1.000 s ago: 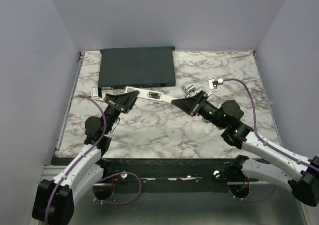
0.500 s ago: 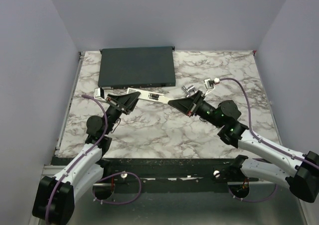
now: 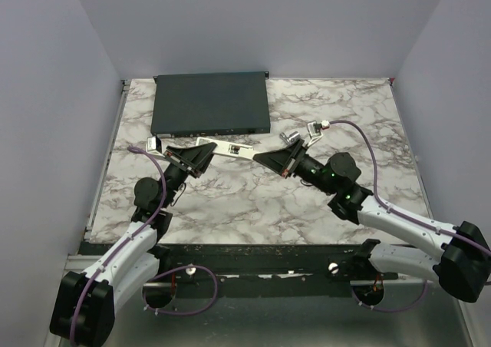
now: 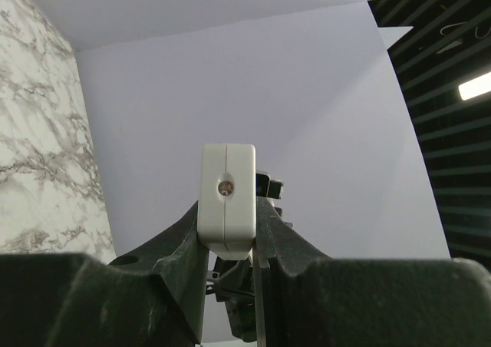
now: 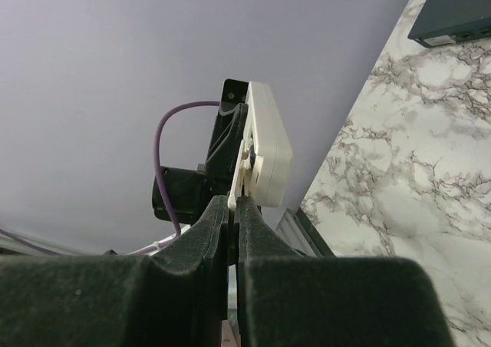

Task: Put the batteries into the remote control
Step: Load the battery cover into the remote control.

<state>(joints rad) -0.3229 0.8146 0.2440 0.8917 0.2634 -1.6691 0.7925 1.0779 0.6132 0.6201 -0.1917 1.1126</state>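
The white remote control [image 3: 229,147] is held off the marble table between both arms, with a dark opening in its upper face. My left gripper [image 3: 199,152] is shut on its left end, which appears end-on as a white block [image 4: 228,197] between the fingers. My right gripper [image 3: 259,156] is shut on a thin white back cover [image 5: 233,199] lying along the remote body [image 5: 268,151] at its right end. I cannot make out the batteries as separate things.
A large flat dark-grey box [image 3: 210,101] lies at the back left, just beyond the remote. A small silvery thing [image 3: 290,137] sits on the marble behind the right gripper. A purple cable [image 3: 360,132] loops off the right wrist.
My right gripper has moved left, toward the left gripper, bringing the cover closer along the remote. The left arm and the remote have stayed in place.
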